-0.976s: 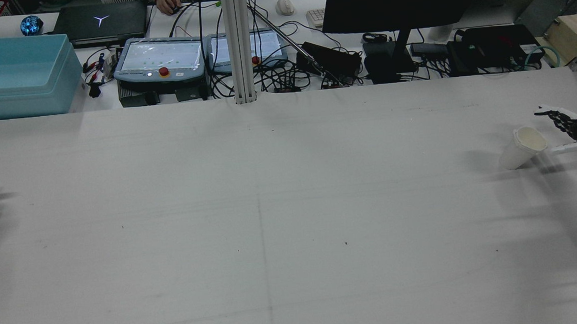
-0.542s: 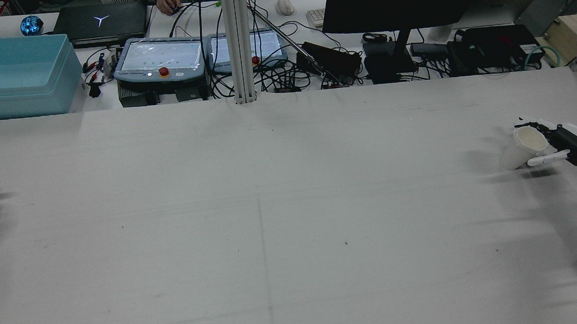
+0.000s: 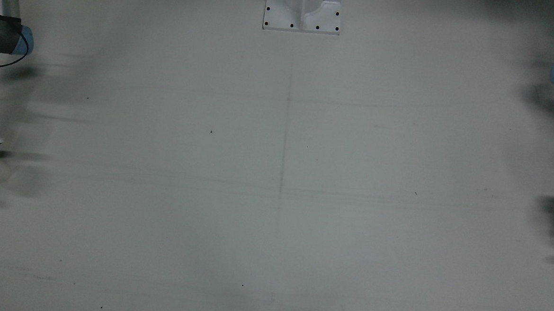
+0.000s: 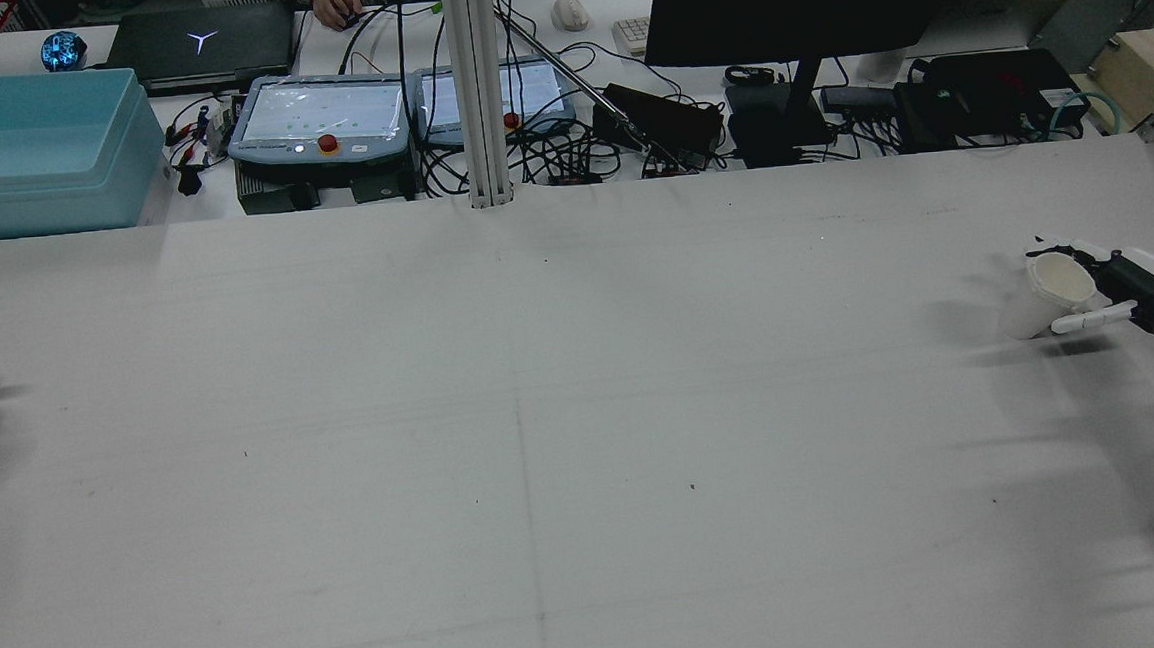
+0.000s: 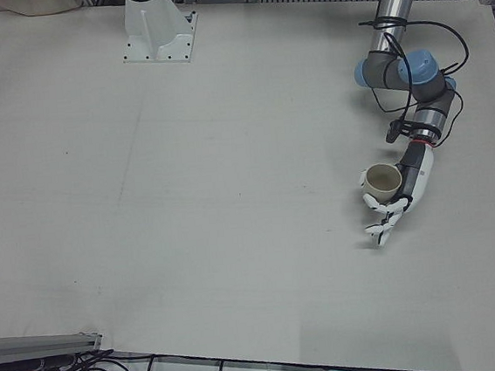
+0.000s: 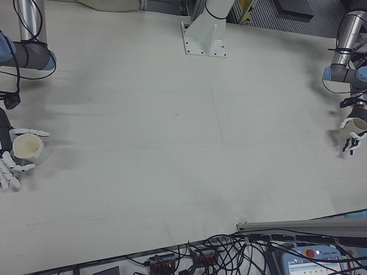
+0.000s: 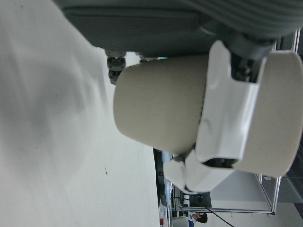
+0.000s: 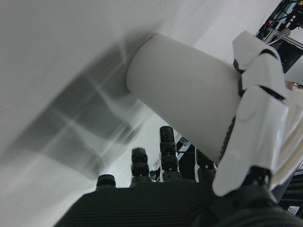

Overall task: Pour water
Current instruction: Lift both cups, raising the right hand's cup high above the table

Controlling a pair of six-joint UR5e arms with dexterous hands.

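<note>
Two hands are each working at a paper cup, one at either side edge of the desk. The left hand (image 5: 402, 195) is gripping its cup, the left cup (image 5: 380, 180); the left hand view is showing a white finger (image 7: 227, 118) wrapping across the cup's wall just below the rim, so this hand is closed on it. The cup is sitting upright with its mouth facing up, and it appears lifted off the cloth, its shadow lying apart from it in the hand view. Some fingertips are hanging loose below the cup toward the operators' edge. From the rear, only these fingertips are peeking in at the left edge of the desk.

The right hand (image 4: 1131, 295) is reaching in from the right edge, with one white finger running along the near side of the right cup (image 4: 1046, 297) and darker fingers curling round its far side. The right hand view is showing a white finger pressing on the cup's wall near the rim while the other fingers are standing just beside the cup, spread; whether the grasp is firm I cannot tell for sure, but the hand is cradling the cup. This cup is leaning, its mouth tipping toward the hand, its base touching or nearly touching the table (image 4: 543, 416).

Between both cups, the wide grey cloth is stretching bare across the desk's middle.
</note>
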